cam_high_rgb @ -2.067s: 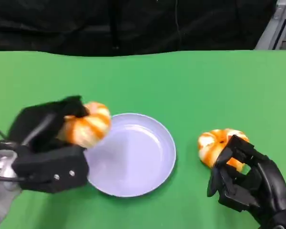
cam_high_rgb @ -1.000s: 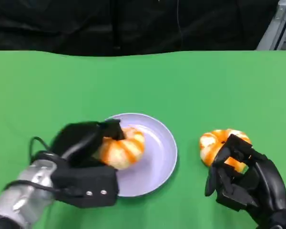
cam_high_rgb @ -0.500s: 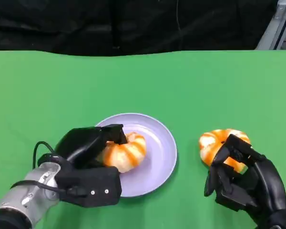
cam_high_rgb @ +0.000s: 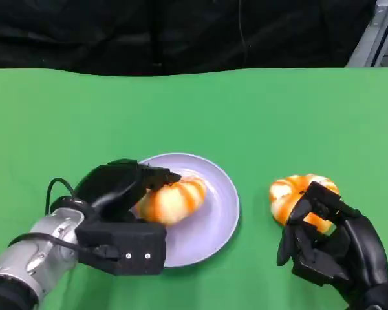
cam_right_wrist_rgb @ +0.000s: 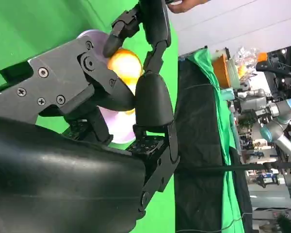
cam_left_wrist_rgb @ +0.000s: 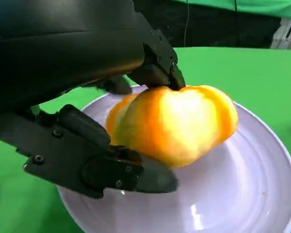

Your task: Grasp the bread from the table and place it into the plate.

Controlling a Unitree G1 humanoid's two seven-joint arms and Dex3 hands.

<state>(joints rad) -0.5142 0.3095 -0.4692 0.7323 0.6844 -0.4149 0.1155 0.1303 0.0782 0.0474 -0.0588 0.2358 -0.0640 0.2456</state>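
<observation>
My left hand (cam_high_rgb: 119, 194) releases the soft, light orange-striped bread roll (cam_high_rgb: 172, 199) over the lilac plate (cam_high_rgb: 215, 213); right hand (cam_high_rgb: 330, 248) hovers above second roll (cam_high_rgb: 291, 194), not gripping it.

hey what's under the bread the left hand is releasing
The lavender plate lies under that bread, which the left hand is releasing. Whether the bread rests on the plate is unclear; its underside is hidden.

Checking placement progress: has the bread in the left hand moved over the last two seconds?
Yes. The bread went right, from the plate's left rim to over its middle.
</observation>
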